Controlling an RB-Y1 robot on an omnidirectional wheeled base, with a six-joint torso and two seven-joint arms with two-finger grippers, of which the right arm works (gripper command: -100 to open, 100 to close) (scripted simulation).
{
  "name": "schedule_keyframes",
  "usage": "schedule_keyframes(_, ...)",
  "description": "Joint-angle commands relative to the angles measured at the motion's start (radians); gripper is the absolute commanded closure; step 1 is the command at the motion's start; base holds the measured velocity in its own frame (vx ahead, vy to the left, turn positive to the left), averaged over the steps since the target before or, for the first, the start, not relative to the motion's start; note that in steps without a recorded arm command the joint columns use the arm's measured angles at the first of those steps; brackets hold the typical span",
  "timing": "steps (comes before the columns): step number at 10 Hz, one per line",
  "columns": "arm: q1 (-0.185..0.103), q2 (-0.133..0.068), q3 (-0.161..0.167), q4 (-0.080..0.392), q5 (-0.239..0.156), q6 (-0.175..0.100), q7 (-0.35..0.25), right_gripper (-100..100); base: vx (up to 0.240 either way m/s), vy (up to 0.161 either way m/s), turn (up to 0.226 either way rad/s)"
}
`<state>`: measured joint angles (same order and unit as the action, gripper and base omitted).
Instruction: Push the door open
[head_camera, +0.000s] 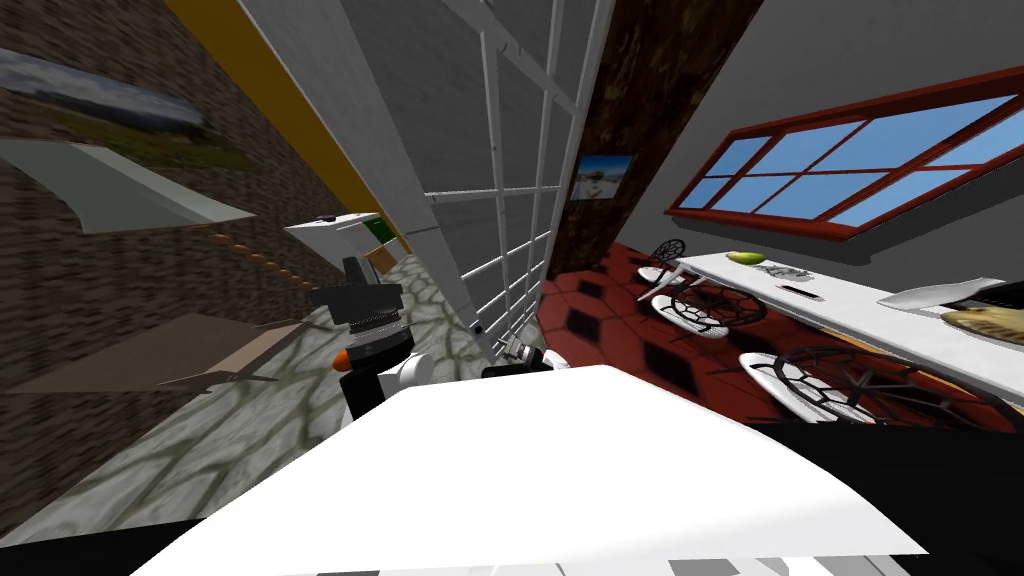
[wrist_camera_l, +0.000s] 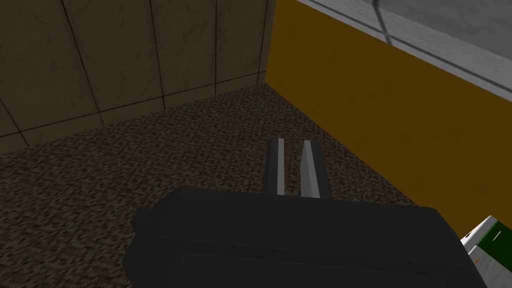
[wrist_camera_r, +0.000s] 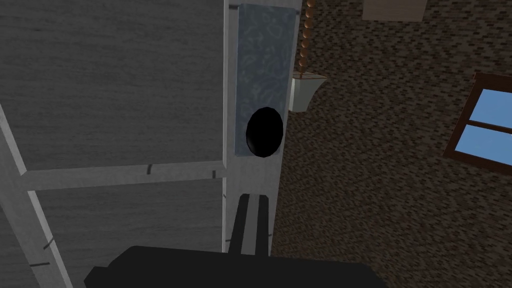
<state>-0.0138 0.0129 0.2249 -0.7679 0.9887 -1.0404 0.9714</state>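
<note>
Grey panelled door (wrist_camera_r: 125, 90), black knob (wrist_camera_r: 264, 132) at its edge. Right end effector (wrist_camera_r: 253, 199) clenched, empty, near the knob; contact unclear. Left end effector (wrist_camera_l: 295, 147) partly open, empty.

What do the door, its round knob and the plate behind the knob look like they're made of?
Door: matte grey panels with faint streaky grain between pale bars, likely painted wood. Knob: flat black with no highlight, so metal or plastic is anyone's guess. Plate: blue-grey with a mottled pattern, perhaps worn metal or stone.
</note>
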Motion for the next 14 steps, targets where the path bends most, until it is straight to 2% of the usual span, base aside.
schedule_keyframes(1,0.000,0.000,0.000,0.000,0.000,0.000,0.000,100,0.000,0.000,0.000)
schedule_keyframes(2,0.032,-0.027,0.005,-0.029,-0.003,0.009,0.004,-100,-0.006,0.038,-0.183)
schedule_keyframes(3,0.046,-0.034,0.007,-0.043,-0.004,0.013,0.006,-100,-0.031,0.061,-0.264)
schedule_keyframes(4,0.079,-0.040,0.013,-0.072,-0.007,0.022,0.010,-100,-0.039,0.085,-0.276)
schedule_keyframes(6,0.113,-0.036,0.018,-0.104,-0.009,0.032,0.015,-100,-0.036,0.078,-0.208)
schedule_keyframes(7,0.145,-0.020,0.023,-0.134,-0.012,0.041,0.019,-100,-0.032,0.063,-0.254)
schedule_keyframes(8,0.159,-0.009,0.026,-0.147,-0.013,0.045,0.021,-100,-0.035,0.061,-0.216)
schedule_keyframes(9,0.181,0.014,0.029,-0.167,-0.015,0.051,0.024,-100,-0.043,0.062,-0.201)
schedule_keyframes(10,0.191,0.029,0.031,-0.176,-0.016,0.054,0.025,-100,-0.043,0.054,-0.125)
schedule_keyframes(11,0.182,0.018,0.028,-0.163,-0.017,0.047,0.027,-100,-0.019,0.023,-0.017)
schedule_keyframes(12,0.179,-0.010,0.029,-0.163,-0.020,0.052,0.028,-100,0.024,0.081,0.026)
schedule_keyframes(14,0.172,-0.033,0.029,-0.162,-0.024,0.059,0.027,-100,0.098,0.150,0.011)
